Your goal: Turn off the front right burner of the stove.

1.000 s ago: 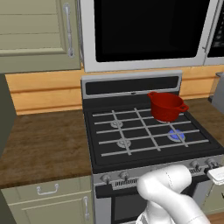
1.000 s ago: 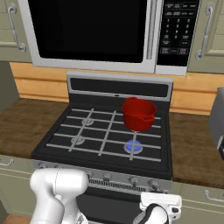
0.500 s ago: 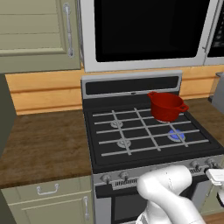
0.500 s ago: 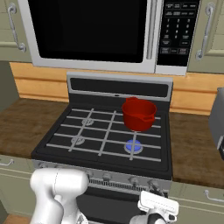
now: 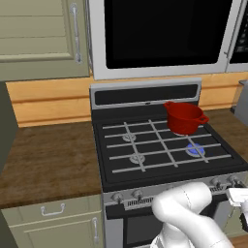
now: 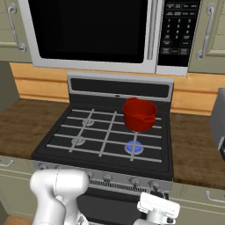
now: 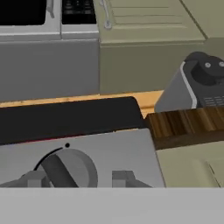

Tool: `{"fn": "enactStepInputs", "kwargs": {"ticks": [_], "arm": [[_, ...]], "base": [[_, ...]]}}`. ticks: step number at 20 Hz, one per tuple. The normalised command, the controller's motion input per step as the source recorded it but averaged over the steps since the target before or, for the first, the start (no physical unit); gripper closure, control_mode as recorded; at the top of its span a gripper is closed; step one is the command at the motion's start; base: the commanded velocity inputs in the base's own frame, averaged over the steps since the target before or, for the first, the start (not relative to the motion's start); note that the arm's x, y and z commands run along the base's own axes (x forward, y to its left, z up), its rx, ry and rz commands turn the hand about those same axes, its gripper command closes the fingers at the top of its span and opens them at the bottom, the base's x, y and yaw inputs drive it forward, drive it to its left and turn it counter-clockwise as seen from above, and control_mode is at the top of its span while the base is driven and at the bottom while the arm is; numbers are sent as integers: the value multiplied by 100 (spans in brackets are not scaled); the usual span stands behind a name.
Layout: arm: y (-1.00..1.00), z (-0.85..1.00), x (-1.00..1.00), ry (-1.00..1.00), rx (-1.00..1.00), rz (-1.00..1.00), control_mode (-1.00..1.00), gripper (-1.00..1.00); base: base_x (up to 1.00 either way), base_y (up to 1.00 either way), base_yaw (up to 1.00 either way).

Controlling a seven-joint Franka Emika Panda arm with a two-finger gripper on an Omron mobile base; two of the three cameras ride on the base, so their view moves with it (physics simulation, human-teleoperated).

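- Since the earlier frames, the white hand at the bottom edge of the right base view has shifted slightly toward the left and tilted, its right end now lower; pot, flame and counters are unchanged.
- Stove (image 5: 145, 99): wide gas range, centre of both base views, with black cooktop, grey grate bars, stainless front and black back panel.
- Microwave (image 6: 88, 30): silver with a black window, across the top of the right base view above the stove.
- Wooden counter (image 5: 48, 160): left of the stove in the left base view; more counter lies to the stove's right.
- Red pot (image 5: 184, 117): upright on the rear right grate, just behind the lit burner.
- Front right burner (image 6: 134, 147): lower centre-right of the right base view, glowing blue; lit.
- Gripper (image 7: 76, 177): fingertips at the bottom of the hand view, low against the stainless panel. One fingertip (image 7: 30, 179) sits left of a knob and the other just beside its right. They stand apart, straddling it. Whether they touch it cannot be told.
- Knob (image 7: 65, 168): round and silver, lower left of the hand view, with a dark bar handle slanting from upper left to lower right and a small dot above it.
- Dark appliance (image 7: 197, 83): grey and black, right of the hand view, standing on the counter.
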Motion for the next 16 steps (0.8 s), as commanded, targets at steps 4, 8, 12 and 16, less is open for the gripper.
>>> {"fn": "enactStepInputs", "kwargs": {"ticks": [4, 8, 12, 16], "arm": [[-100, 49, 19, 0, 69, -27, -100, 100], [-99, 63, 24, 0, 74, -27, -100, 100], [-92, 79, 48, 0, 79, -28, -100, 100], [-89, 56, 38, 0, 78, -34, -100, 100]], "base": [[0, 0, 0], [0, 0, 0], [0, 0, 0], [0, 0, 0]]}}
